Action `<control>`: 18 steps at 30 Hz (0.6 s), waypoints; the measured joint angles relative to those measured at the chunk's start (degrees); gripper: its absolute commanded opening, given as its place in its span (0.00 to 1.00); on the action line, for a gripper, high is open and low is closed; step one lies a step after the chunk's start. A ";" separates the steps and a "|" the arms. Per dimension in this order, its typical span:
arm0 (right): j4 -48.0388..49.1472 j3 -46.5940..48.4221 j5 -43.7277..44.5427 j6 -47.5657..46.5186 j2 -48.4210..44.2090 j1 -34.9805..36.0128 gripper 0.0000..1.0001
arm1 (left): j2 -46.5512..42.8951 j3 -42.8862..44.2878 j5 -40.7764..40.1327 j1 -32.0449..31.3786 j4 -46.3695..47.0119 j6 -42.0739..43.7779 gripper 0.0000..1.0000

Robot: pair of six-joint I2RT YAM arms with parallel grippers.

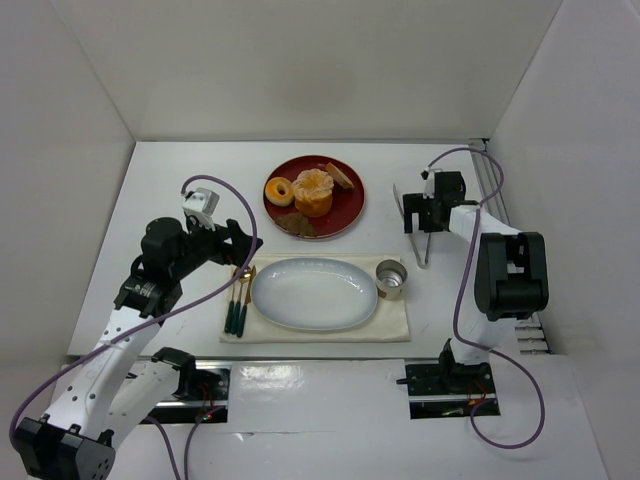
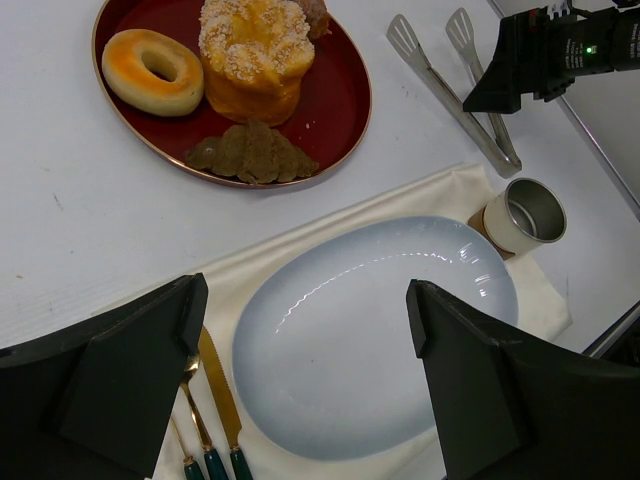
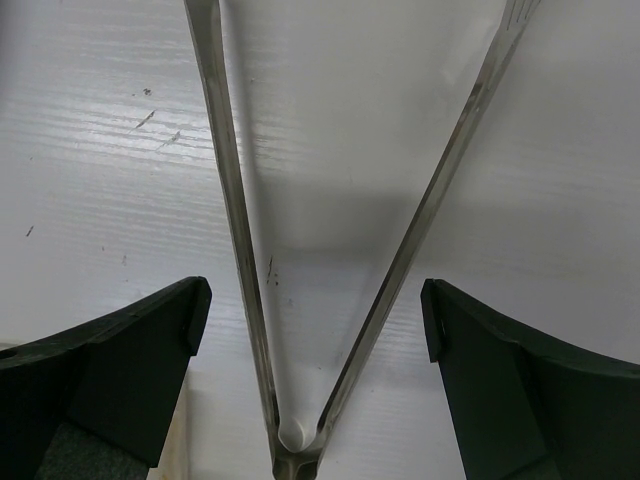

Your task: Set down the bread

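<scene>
Right pincer [image 3: 312, 300], jaws wide apart and empty, straddles the tongs [image 3: 236, 250] on the table [image 3: 90, 150] close to the right wall; open room lies to its left. The bread [image 1: 343, 177] lies at the red plate's [image 1: 352, 207] far-right rim, left of and slightly beyond it. Left pincer [image 2: 305, 292], also apart, hovers to the left of the white plate [image 2: 380, 330].

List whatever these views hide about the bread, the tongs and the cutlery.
- Bread: left wrist view, only a corner shows; the tall pastry covers it and the top edge cuts it.
- Tongs: right wrist view, tips cut off by the top edge, hinge end by the bottom edge.
- Cutlery: left wrist view, handles cut by the bottom edge, fork partly behind the left gripper.
</scene>
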 measured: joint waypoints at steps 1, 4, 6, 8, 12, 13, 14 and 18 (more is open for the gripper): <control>-0.02 0.00 -0.07 -0.13 0.11 0.00 1.00 | 0.00 0.00 0.00 0.00 -0.02 0.02 1.00; -0.13 0.00 -0.33 -0.28 0.59 0.00 1.00 | 0.00 0.00 0.00 0.00 -0.02 0.02 1.00; -0.52 0.00 -0.50 -0.52 0.85 0.00 1.00 | 0.00 0.00 0.00 0.00 0.00 0.02 1.00; -0.70 0.00 -0.85 -0.85 1.14 0.00 1.00 | 0.00 0.00 0.00 0.00 0.00 0.00 1.00; -1.29 0.00 -1.27 -1.29 1.75 0.00 1.00 | 0.00 0.00 0.00 0.00 -0.02 0.02 1.00; -1.42 0.00 -1.36 -1.46 1.95 0.00 1.00 | 0.00 0.00 0.00 0.00 -0.02 0.02 1.00; -1.46 0.00 -1.33 -1.55 2.12 0.00 1.00 | 0.00 0.00 0.00 0.00 0.00 0.02 1.00; -1.97 0.02 -1.29 -1.75 3.39 0.00 1.00 | 0.00 0.00 0.00 0.00 0.00 0.02 1.00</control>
